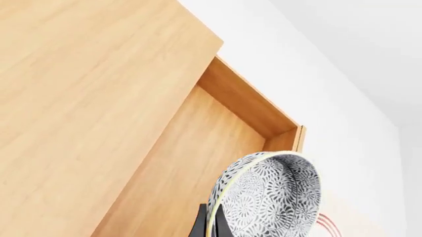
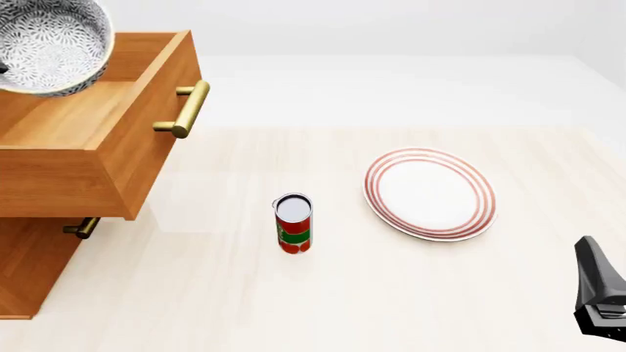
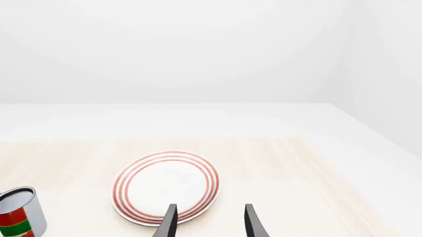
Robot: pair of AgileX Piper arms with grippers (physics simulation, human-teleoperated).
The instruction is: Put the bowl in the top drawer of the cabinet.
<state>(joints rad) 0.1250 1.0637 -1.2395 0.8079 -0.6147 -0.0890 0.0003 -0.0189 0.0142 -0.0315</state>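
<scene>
Bowl held over the open top drawer.

Left wrist view: the left gripper pinches the rim of the bowl, which hangs tilted above the top drawer of the cabinet. Front view: the bowl sits above the pulled-out top drawer; a can and plate stand on the table. Right wrist view: the right gripper is spread with nothing between its fingers, near the plate.

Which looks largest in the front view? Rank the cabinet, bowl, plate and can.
1. cabinet
2. plate
3. bowl, near the plate's size, cropped and closer to the camera, so unsure
4. can
</scene>
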